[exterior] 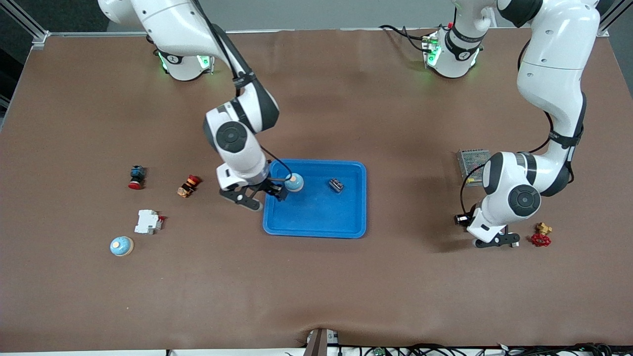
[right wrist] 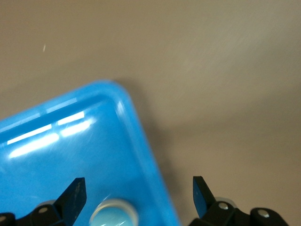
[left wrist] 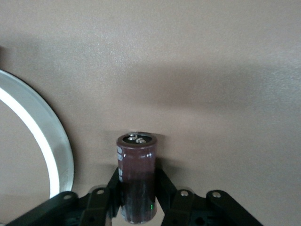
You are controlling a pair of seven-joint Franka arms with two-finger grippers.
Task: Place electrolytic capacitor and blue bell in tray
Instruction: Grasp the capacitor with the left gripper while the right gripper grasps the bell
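The bright blue tray [exterior: 316, 217] lies mid-table. A blue bell [exterior: 293, 182] sits in it, by the rim toward the right arm's end. My right gripper [exterior: 260, 196] is open just above that rim. In the right wrist view the bell [right wrist: 113, 214] lies between its open fingers [right wrist: 75, 190], untouched, on the tray [right wrist: 56, 160]. My left gripper [exterior: 496, 241] is low over the table toward the left arm's end. It is shut on the dark maroon electrolytic capacitor [left wrist: 136, 179], which is partly hidden in the front view.
A small black part [exterior: 336, 185] lies in the tray. A second blue bell [exterior: 121, 245], a white breaker [exterior: 148, 221] and two red push buttons [exterior: 136, 177] [exterior: 189, 186] lie toward the right arm's end. A red valve [exterior: 541, 237] and a metal box [exterior: 472, 163] are near the left gripper.
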